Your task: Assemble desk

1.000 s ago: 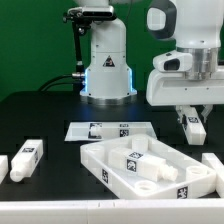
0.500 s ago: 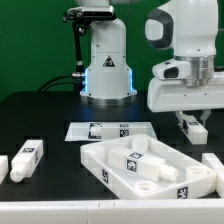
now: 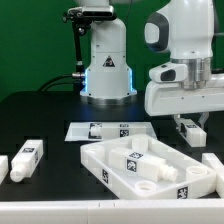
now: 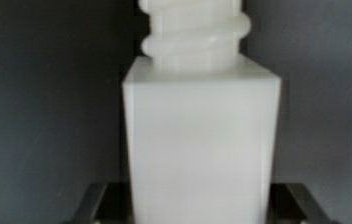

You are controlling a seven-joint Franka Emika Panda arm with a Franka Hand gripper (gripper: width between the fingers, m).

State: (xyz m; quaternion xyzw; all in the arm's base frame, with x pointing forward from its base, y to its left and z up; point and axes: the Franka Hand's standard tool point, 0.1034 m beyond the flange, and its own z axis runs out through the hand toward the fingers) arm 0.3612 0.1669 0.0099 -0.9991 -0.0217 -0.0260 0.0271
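My gripper (image 3: pixel 188 121) is at the exterior view's right, shut on a square white desk leg (image 3: pixel 190 129) and holding it down on the black table. In the wrist view the leg (image 4: pixel 198 130) fills the middle, its threaded end pointing away, and the dark fingers (image 4: pixel 102 203) press on both its sides. The white rimmed tabletop panel (image 3: pixel 100 157) lies in front with a tagged leg (image 3: pixel 137 160) resting inside it. One more leg lies at the left.
The marker board (image 3: pixel 112 130) lies flat behind the tabletop. The big white robot base (image 3: pixel 107 65) with a blue light stands at the back. Another white part (image 3: pixel 214 164) lies at the right edge.
The arm has come down a little, with the leg still held in the gripper. The other parts have not moved.
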